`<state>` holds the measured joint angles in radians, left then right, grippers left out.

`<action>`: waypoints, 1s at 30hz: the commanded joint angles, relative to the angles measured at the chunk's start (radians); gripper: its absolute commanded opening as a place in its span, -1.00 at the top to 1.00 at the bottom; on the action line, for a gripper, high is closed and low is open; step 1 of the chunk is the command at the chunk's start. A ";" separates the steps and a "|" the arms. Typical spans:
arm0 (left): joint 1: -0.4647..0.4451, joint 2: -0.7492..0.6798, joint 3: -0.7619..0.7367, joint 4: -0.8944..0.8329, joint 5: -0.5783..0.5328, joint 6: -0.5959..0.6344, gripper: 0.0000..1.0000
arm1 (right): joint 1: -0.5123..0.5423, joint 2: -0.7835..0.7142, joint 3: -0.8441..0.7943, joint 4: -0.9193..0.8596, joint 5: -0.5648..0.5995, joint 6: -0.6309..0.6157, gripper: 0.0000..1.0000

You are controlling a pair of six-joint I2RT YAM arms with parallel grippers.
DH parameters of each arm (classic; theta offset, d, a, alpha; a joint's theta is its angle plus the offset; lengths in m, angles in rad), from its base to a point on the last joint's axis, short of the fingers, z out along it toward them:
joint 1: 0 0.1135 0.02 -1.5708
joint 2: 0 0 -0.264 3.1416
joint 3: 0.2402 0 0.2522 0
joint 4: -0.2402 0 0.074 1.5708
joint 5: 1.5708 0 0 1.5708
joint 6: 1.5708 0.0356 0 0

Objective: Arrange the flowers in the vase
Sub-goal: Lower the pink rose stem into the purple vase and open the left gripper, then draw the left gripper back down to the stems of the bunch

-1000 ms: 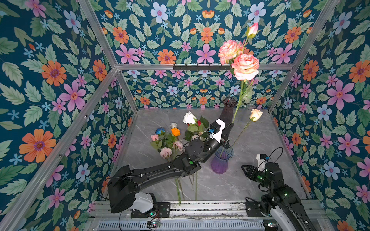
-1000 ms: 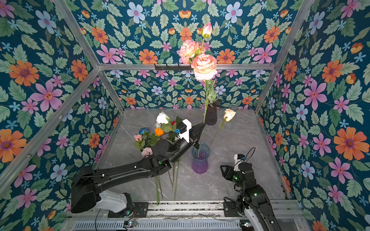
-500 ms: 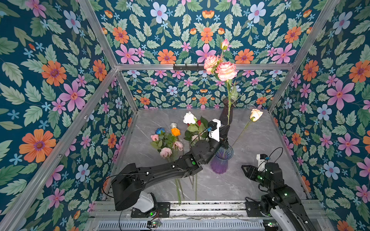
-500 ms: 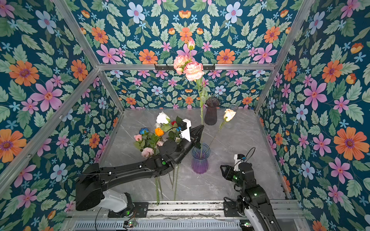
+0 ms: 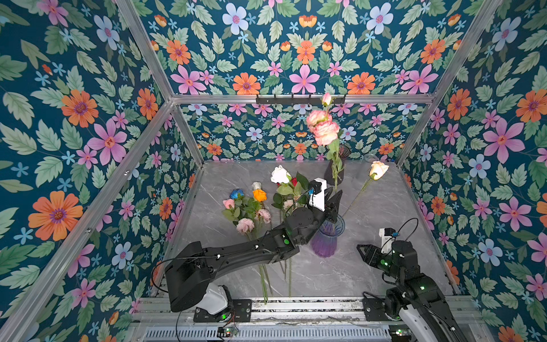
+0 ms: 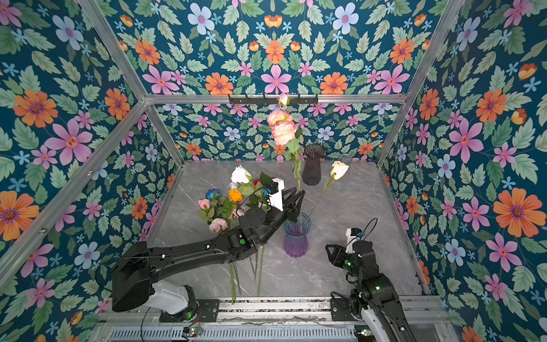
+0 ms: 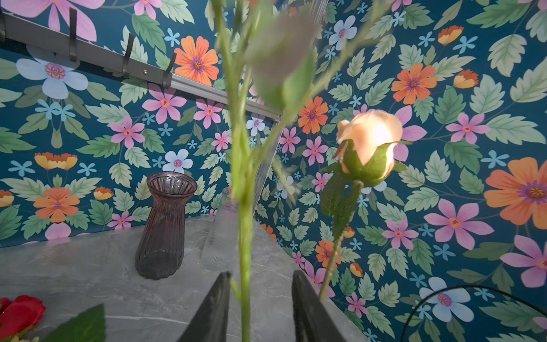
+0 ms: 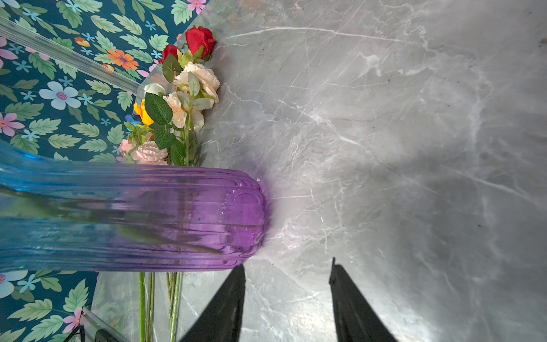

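Purple vase (image 5: 325, 239): upright at mid counter (image 5: 384, 213); holds pink peony stem (image 5: 325, 133) and a leaning cream rose (image 5: 378, 170).
Far wall: dark vase (image 6: 312, 165) and clear vase (image 7: 219, 237), side by side.
Flowers (image 5: 248, 207): loose pile lying left of the purple vase.
Left claw (image 7: 259, 281): jaws parted either side of the peony stem, just above the rim.
Right claw (image 8: 287, 266): parted, empty, near right, bare counter around it.

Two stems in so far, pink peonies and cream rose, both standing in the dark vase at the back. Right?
Wrong vase. The pink peonies and the cream rose both stand in the purple vase nearer the front, as both top views show; the dark vase at the back holds nothing.
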<state>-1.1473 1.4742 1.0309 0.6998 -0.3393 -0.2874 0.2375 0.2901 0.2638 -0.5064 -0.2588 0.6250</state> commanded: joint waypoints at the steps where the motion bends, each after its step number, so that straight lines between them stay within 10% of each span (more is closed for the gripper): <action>1: 0.000 -0.032 0.028 -0.061 0.029 0.002 0.06 | 0.000 0.001 0.000 0.019 -0.004 -0.002 0.03; 18: 0.000 -0.397 -0.038 -0.361 0.040 0.009 0.00 | 0.001 0.000 -0.002 0.019 -0.006 -0.003 0.03; 30: 0.000 -0.876 -0.390 -0.649 -0.261 -0.058 -0.01 | 0.000 0.023 0.000 0.031 -0.009 -0.006 0.03</action>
<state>-1.1473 0.6498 0.6815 0.1535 -0.5079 -0.3027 0.2375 0.3065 0.2638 -0.5056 -0.2615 0.6250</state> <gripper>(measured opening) 0.503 0.485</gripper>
